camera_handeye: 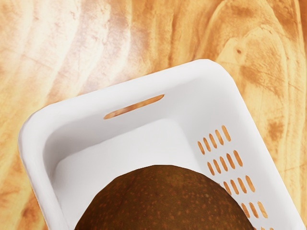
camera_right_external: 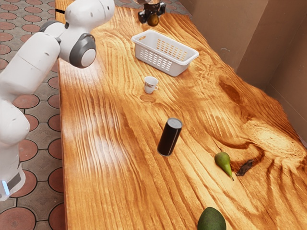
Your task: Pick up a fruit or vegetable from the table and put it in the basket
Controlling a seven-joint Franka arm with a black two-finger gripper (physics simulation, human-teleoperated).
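Brown fruit (camera_handeye: 163,201) in end effector (camera_right_external: 152,20)

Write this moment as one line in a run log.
hand: gripping brown fruit | position: above white basket | fruit released: not yet | pear: on table

My hand (camera_right_external: 152,17) grips a brown fruit (camera_right_external: 153,20) near the white basket (camera_right_external: 178,68). I see a cup (camera_right_external: 150,85), black can (camera_right_external: 169,138), pear (camera_right_external: 223,163) and avocado (camera_right_external: 211,220).
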